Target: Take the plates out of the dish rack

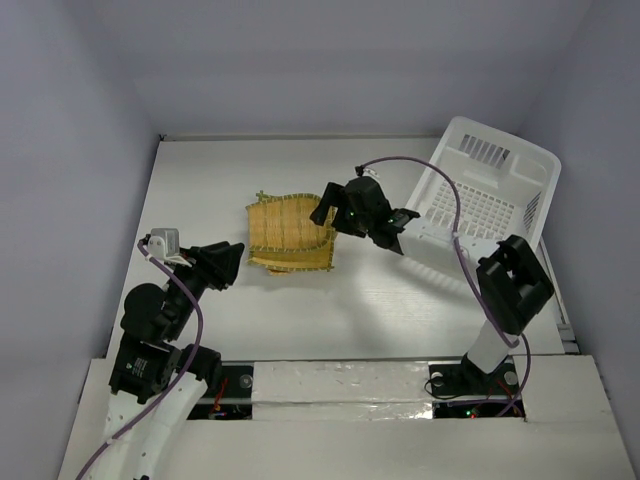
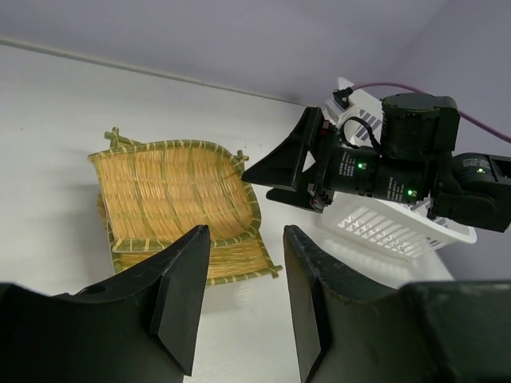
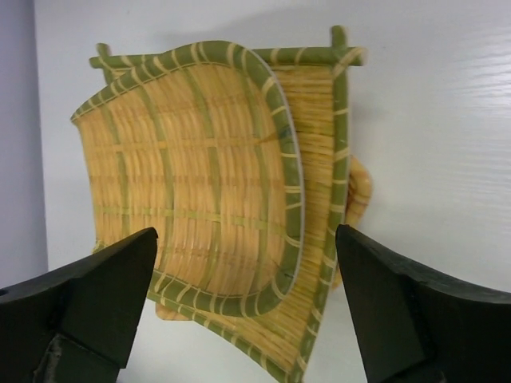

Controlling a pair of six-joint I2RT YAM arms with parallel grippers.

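Several woven straw-coloured plates [image 1: 290, 234] lie stacked on the white table left of centre. The top one is a rounded square plate [image 3: 192, 175] with a green rim; under it lies a flat rectangular mat-like plate [image 3: 319, 239], and a small one peeks out below. My right gripper [image 1: 330, 212] hovers open just above the stack's right edge, holding nothing. In the right wrist view its gripper [image 3: 247, 263] spans the top plate. My left gripper [image 1: 232, 262] is open and empty, near the stack's left front. The white dish rack [image 1: 490, 200] stands at the back right.
Grey walls enclose the table on the left, back and right. The right arm [image 2: 383, 167] reaches across between the rack [image 2: 399, 227] and the stack [image 2: 176, 207]. The table's front edge runs by the arm bases.
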